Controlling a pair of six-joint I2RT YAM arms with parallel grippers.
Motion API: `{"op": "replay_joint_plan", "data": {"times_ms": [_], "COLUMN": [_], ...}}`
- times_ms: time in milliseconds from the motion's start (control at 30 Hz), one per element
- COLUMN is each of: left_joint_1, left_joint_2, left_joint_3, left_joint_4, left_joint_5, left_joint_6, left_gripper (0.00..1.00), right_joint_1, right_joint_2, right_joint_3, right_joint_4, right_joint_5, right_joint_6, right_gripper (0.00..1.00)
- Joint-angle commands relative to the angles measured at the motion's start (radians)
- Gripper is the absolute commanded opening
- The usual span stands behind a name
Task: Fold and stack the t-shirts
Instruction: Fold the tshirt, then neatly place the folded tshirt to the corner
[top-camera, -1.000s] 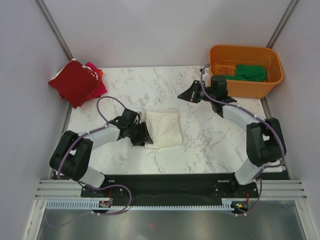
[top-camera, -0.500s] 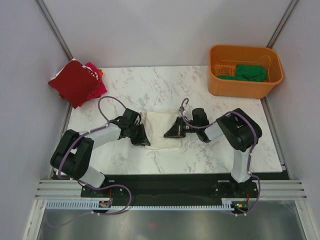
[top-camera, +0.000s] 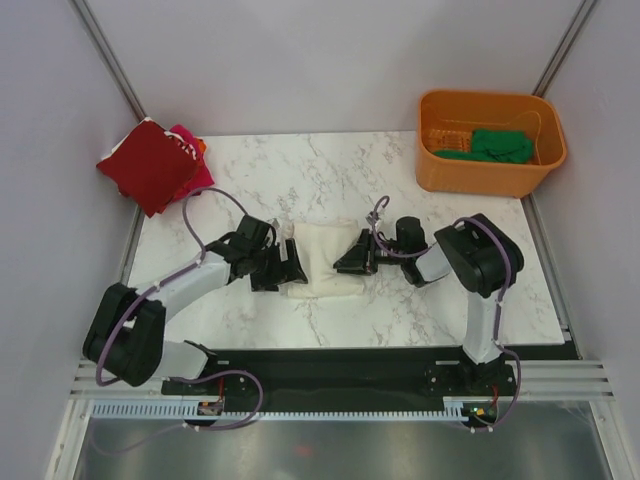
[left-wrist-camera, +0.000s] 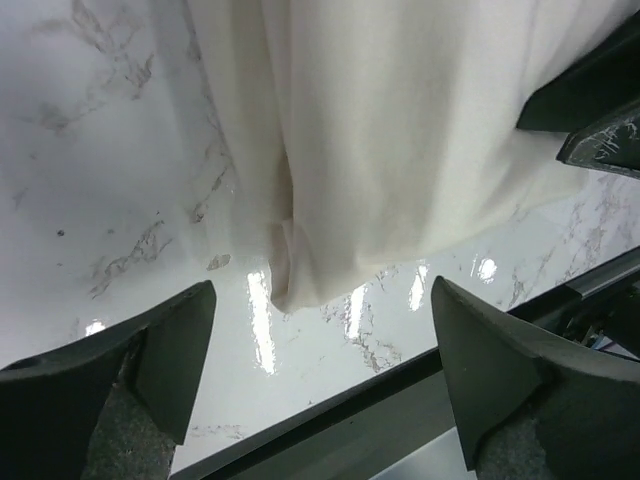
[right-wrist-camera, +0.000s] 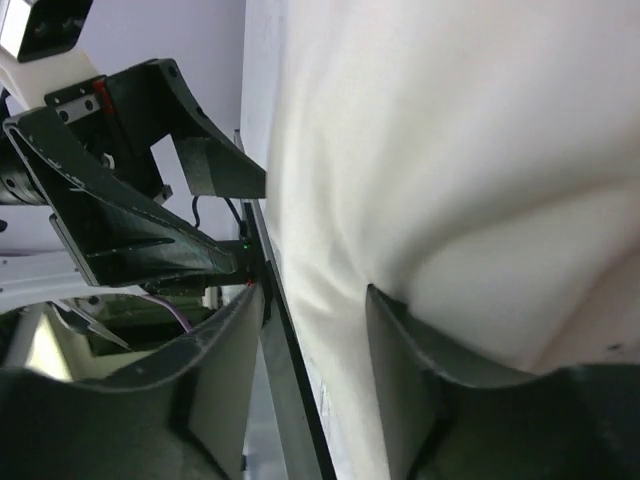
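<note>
Now that right hand has swung in opposite left hand, both spread, folded cream-white cloth t-shirt sits flanked; stacking likely next.

T-shirt centre of table, tub back-right

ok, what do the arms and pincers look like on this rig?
The left arm and right arm have bulky black joints and white link shells, each trailing a thin purple cable. The left pincer and right pincer carry two matte black, wedge-shaped fingers. No readable markings.
</note>
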Motion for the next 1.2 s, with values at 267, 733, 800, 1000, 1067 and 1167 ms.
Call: {"op": "replay_joint_plan", "data": {"times_ms": [267, 733, 800, 1000, 1067, 1167], "left_joint_1": [0.038, 0.089, 0.092, 0.092, 0.092, 0.092], "left_joint_2": [0.018, 0.395, 0.42, 0.469, 0.469, 0.472], "left_joint_3": [0.123, 0.123, 0.092, 0.031, 0.039, 0.074], "left_joint_4": [0.023, 0.351, 0.423, 0.497, 0.503, 0.507], "left_joint_5": [-0.127, 0.017, 0.054, 0.071, 0.089, 0.141], "left_joint_6": [0.072, -0.028, -0.051, -0.08, -0.069, -0.04], "left_gripper": [0.98, 0.83, 0.81, 0.36, 0.07, 0.02], "right_joint_1": [-0.003, -0.002, -0.003, -0.017, -0.017, -0.015], "right_joint_2": [-0.404, -0.541, -0.535, -0.537, -0.54, -0.54], "right_joint_3": [0.317, 0.185, 0.187, 0.185, 0.182, 0.181], "right_joint_4": [-0.87, -0.955, -0.981, -1.016, -1.016, -1.016], "right_joint_5": [0.156, 0.185, 0.191, 0.196, 0.194, 0.194], "right_joint_6": [-0.483, -0.53, -0.555, -0.587, -0.587, -0.587], "right_gripper": [0.79, 0.8, 0.8, 0.8, 0.8, 0.8]}}
